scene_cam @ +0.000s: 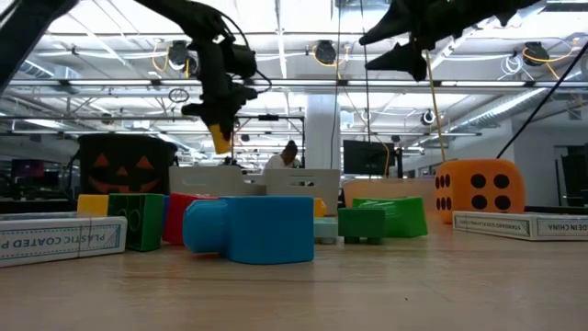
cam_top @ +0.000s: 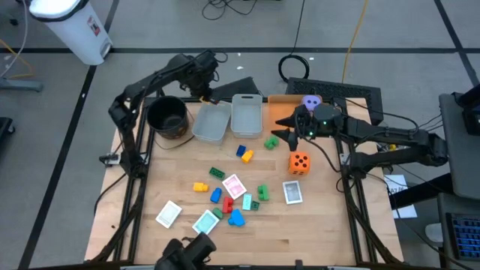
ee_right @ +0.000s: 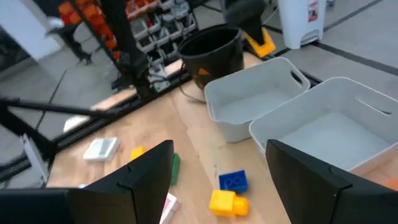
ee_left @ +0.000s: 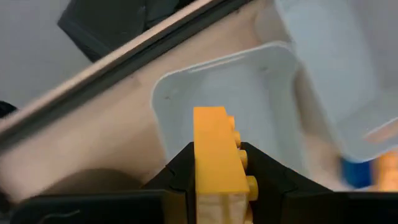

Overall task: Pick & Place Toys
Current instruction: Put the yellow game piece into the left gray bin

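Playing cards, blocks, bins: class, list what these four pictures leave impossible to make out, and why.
- Card faces: too small in the high view.
- Yellow block in the left gripper: lower end cut off by the left wrist picture's edge.
- Bins' insides: hidden behind their walls and the blue block in the low view.
- Purple toy: partly covered by the right arm.
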{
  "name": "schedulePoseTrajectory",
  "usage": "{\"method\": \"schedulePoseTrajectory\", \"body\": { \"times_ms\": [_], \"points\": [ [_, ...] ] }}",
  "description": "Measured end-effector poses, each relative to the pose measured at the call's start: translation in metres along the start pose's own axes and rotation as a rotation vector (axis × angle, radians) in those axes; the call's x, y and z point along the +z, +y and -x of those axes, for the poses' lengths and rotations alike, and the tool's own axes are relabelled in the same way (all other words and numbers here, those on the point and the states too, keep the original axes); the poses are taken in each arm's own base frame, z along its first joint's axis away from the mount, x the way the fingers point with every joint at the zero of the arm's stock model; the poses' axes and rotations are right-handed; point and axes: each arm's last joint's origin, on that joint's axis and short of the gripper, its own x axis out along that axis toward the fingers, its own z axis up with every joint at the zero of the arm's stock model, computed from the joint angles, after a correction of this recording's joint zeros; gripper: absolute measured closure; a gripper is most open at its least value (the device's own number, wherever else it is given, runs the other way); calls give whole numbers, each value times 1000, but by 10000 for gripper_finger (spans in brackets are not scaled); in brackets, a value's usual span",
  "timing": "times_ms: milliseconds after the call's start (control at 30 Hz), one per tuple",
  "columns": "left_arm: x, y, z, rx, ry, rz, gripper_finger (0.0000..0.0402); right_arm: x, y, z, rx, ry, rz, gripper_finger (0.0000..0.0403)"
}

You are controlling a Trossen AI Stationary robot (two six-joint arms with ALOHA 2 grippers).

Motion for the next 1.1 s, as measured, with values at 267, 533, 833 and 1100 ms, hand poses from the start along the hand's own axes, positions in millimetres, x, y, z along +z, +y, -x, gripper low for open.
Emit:
{"method": "schedulePoseTrajectory", "body": {
  "times_ms": [267, 533, 833, 1100],
  "points": [
    [16, 5, -9, 47, 58, -149, 308, -22, -16, -6, -45, 33, -82, 152],
    [19, 5, -23, 49, 119, -226, 308, -29, -19, -10, -10, -59, -116, 152],
    [22, 5, -41, 46, 170, -246, 308, -29, -21, -10, -34, -83, -118, 152],
    [25, 4, -58, 43, 204, -239, 308, -29, -23, -10, -38, -85, -143, 152]
  ]
}}
